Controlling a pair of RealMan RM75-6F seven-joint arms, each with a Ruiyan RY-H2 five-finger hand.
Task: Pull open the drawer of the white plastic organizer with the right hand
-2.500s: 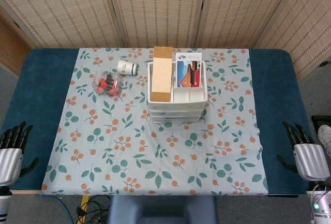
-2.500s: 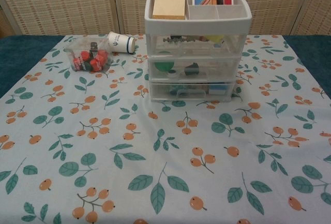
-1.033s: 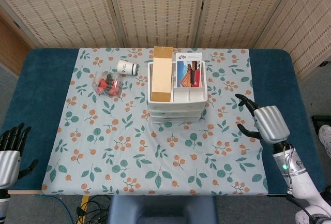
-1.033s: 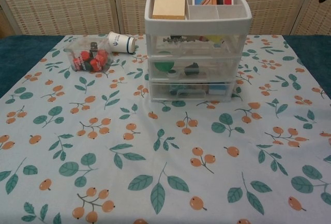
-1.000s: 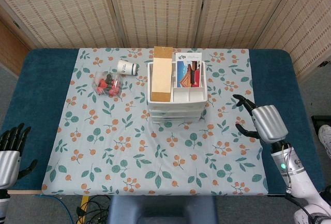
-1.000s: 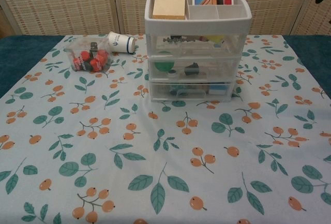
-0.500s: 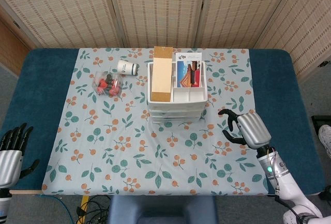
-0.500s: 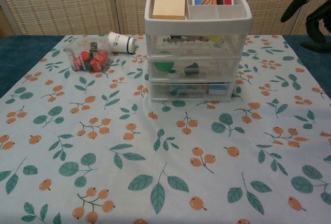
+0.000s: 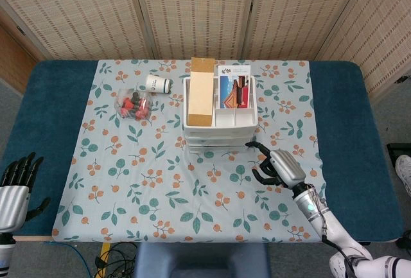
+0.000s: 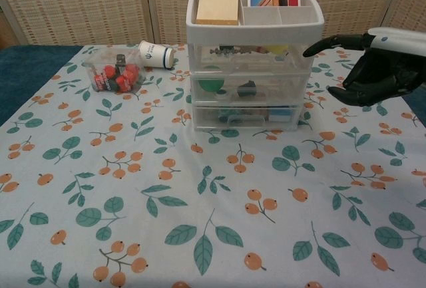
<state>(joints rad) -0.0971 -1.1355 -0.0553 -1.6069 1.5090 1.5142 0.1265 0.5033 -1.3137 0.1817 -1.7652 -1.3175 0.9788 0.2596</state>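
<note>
Right hand (image 10: 373, 65) hovers just right of the white organizer (image 10: 253, 55), empty, fingers loosely spread. Drawers appear fully closed. No contact visible.

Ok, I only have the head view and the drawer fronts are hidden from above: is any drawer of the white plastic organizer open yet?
Observer: No. The chest view shows the white plastic organizer with its three clear drawers all closed.
Operator: How high is the right robot hand?
Observer: The right robot hand hangs level with the top and middle drawers, to the right of the organizer, touching nothing.
Operator: Any handle to aim for?
Observer: A small clear pull tab shows at the middle of the bottom drawer's front.
</note>
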